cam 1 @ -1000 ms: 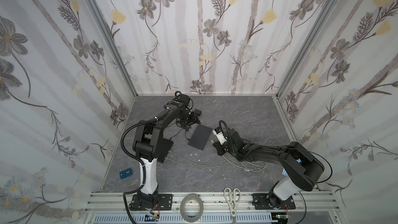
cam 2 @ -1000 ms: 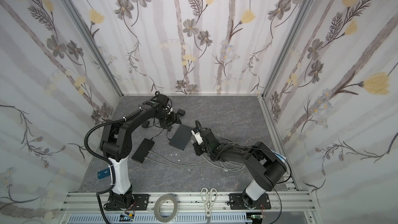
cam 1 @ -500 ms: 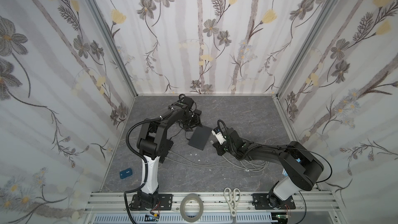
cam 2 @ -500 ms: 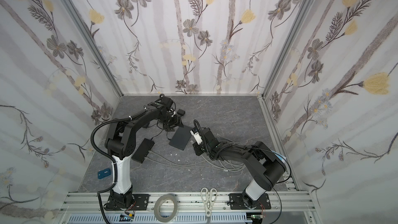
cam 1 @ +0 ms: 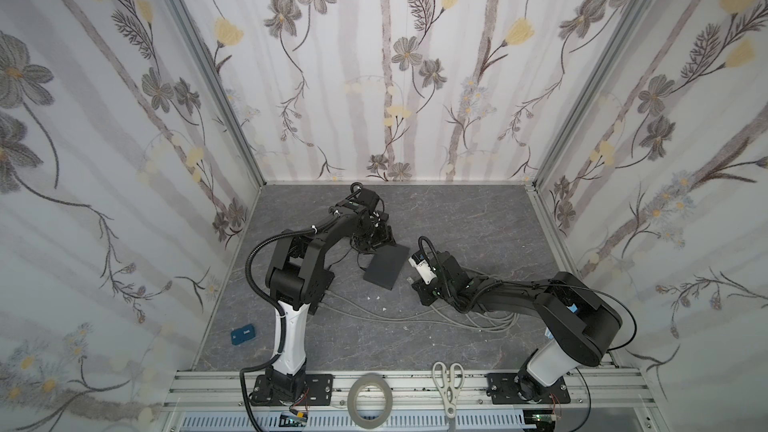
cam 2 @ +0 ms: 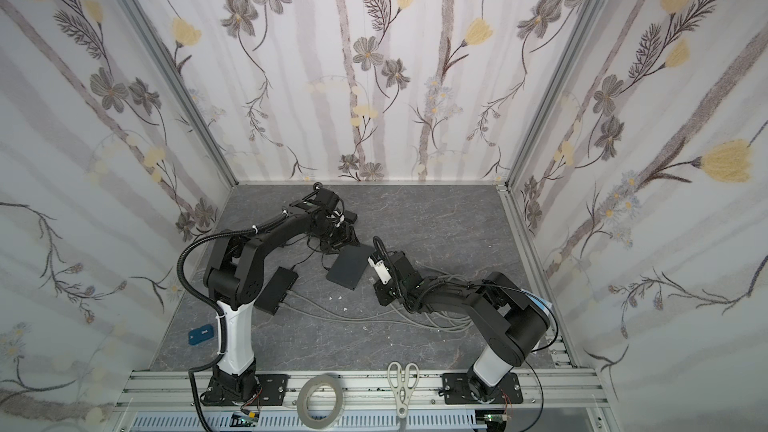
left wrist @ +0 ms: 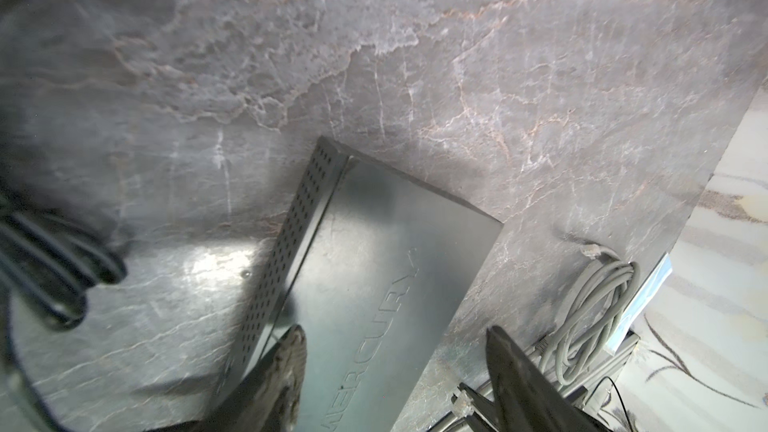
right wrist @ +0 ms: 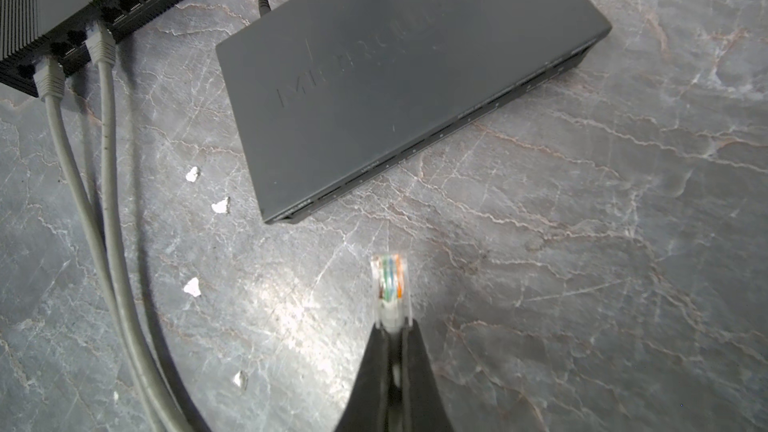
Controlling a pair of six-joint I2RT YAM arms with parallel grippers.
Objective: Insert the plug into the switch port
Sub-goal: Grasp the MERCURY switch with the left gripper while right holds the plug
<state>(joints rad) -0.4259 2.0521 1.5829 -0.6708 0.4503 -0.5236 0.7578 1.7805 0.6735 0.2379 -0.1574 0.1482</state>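
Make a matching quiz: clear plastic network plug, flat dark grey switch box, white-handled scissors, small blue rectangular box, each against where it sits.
1. clear plastic network plug
2. flat dark grey switch box
3. white-handled scissors
4. small blue rectangular box

A. on the aluminium front rail
B. at the grey table's near-left corner
C. pinched in the shut right end effector
D. lying flat by the open left end effector

Pairs: 1-C, 2-D, 3-A, 4-B.
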